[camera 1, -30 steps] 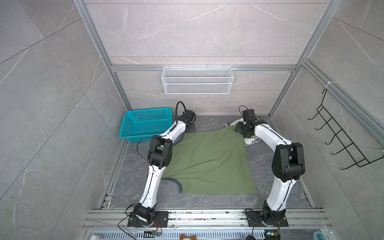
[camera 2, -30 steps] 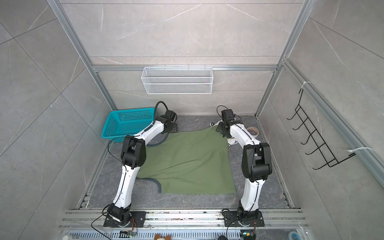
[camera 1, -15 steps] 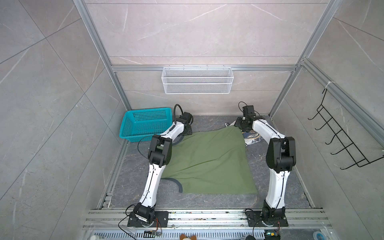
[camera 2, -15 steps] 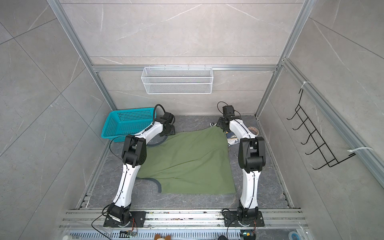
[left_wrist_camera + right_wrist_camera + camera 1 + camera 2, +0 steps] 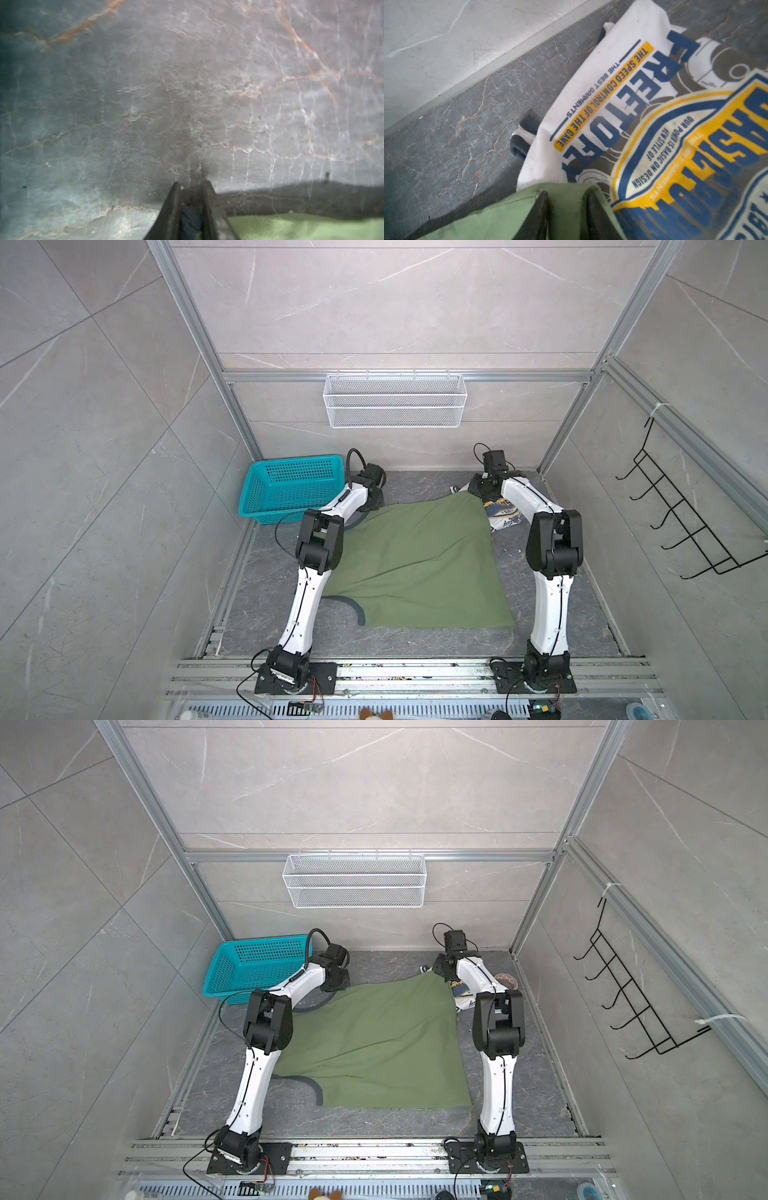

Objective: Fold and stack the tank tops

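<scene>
olive tank top (image 5: pixel 415 564) between fingers (image 5: pixel 173 209) of left gripper (image 5: pixel 191 183), right gripper (image 5: pixel 568 190)

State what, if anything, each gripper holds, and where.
Both grip the olive tank top: left gripper on its grey trim at the far left corner, right gripper on the far right corner.

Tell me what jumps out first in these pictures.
A big olive green tank top lies spread across the middle of the dark floor, the left arm and right arm reaching to its far corners. At the far right, a white tank top shows a bold navy-and-yellow print; a teal basket sits far left.
</scene>
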`<state>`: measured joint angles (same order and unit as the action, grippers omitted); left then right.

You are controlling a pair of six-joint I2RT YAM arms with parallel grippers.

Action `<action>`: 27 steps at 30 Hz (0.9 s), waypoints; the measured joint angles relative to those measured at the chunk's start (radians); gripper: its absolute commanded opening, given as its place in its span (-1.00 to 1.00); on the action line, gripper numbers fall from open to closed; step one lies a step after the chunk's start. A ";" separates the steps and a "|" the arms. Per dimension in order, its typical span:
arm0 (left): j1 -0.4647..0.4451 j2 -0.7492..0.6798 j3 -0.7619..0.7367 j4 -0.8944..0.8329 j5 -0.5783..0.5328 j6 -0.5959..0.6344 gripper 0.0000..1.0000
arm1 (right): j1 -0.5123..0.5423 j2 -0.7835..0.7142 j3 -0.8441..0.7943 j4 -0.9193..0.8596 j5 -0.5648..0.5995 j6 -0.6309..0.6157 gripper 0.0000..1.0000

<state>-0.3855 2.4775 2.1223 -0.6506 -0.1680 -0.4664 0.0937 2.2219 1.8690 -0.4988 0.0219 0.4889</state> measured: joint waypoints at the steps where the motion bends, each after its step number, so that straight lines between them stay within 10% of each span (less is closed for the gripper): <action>1: 0.000 0.000 0.000 0.001 0.003 0.000 -0.88 | -0.001 0.000 0.003 -0.002 0.000 -0.002 -0.65; 7: 0.000 -0.015 -0.030 0.032 0.013 -0.002 -1.00 | -0.001 0.000 0.012 -0.002 0.001 -0.016 -1.00; 27: -0.001 -0.503 -0.629 0.422 -0.003 -0.002 -0.98 | -0.002 -0.342 -0.491 0.268 -0.068 -0.021 -1.00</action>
<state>-0.3862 1.9743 1.4937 -0.2291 -0.1707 -0.4686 0.0917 1.8801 1.3785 -0.2310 -0.0460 0.4675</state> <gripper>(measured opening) 0.085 0.046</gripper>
